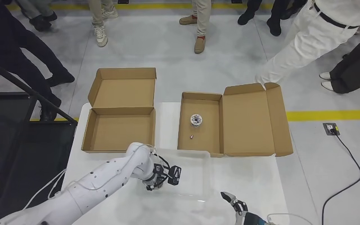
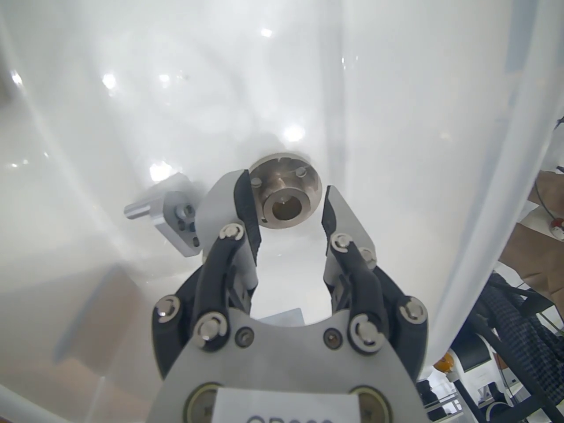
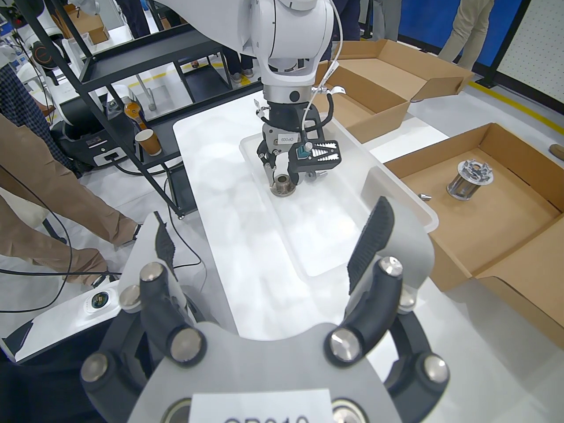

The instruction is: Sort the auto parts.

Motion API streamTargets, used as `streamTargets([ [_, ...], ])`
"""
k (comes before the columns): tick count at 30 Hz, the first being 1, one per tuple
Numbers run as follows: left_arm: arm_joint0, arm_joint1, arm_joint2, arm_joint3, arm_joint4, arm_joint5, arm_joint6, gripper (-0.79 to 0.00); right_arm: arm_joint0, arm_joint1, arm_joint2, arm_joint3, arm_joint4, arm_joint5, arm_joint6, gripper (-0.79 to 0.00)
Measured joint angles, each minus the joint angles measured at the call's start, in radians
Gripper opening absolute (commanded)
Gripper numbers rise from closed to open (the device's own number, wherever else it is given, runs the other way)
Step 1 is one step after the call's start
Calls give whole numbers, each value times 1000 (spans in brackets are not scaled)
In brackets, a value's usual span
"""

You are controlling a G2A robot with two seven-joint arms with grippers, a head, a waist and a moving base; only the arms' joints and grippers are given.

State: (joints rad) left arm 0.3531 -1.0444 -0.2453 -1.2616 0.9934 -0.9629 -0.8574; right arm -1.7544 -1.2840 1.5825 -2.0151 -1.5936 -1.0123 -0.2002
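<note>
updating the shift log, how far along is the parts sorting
Done: a finned round metal part and a small metal pin lie in the right-hand brown cardboard box.
In hand: the left gripper, open, straddles a round flanged metal hub in the clear plastic tray; it is not yet clamped.
Left: that hub and the silver bracket block beside it still need boxing.

The round part is finned, shiny metal. The tray is glossy see-through plastic. The left box is dull brown cardboard.
</note>
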Motion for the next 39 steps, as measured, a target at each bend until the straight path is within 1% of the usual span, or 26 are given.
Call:
streamTargets([
  [5, 1, -8, 3, 13, 9, 8, -8, -440, 0, 0, 0, 0, 0, 0, 0, 0],
  [8, 2, -11, 3, 18, 13, 11, -10, -486, 0, 0, 0, 0, 0, 0, 0, 0],
  [10, 3, -13, 4, 20, 15, 10, -10, -566, 0, 0, 0, 0, 0, 0, 0, 0],
  [11, 4, -14, 3, 21, 15, 10, -9, -628, 0, 0, 0, 0, 0, 0, 0, 0],
  [12, 4, -14, 2, 22, 15, 9, -9, -730, 0, 0, 0, 0, 0, 0, 0, 0],
  [13, 4, -15, 1, 21, 15, 9, -9, -785, 0, 0, 0, 0, 0, 0, 0, 0],
  [17, 2, -10, -17, 10, 4, 5, -4, -785, 0, 0, 0, 0, 0, 0, 0, 0],
  [21, 1, 6, -49, -20, -9, 1, 5, -785, 0, 0, 0, 0, 0, 0, 0, 0],
  [24, 7, 28, -83, -60, -20, -3, 15, -785, 0, 0, 0, 0, 0, 0, 0, 0],
  [27, 21, 57, -126, -108, -31, -2, 26, -785, 0, 0, 0, 0, 0, 0, 0, 0],
  [33, 78, 133, -252, -226, -63, -2, 87, -785, 0, 0, 0, 0, 0, 0, 0, 0],
  [36, 128, 176, -336, -282, -81, -10, 153, -785, 0, 0, 0, 0, 0, 0, 0, 0],
  [37, 152, 193, -373, -300, -88, -19, 191, -785, 0, 0, 0, 0, 0, 0, 0, 0],
  [39, 191, 218, -432, -321, -94, -36, 255, -785, 0, 0, 0, 0, 0, 0, 0, 0],
])
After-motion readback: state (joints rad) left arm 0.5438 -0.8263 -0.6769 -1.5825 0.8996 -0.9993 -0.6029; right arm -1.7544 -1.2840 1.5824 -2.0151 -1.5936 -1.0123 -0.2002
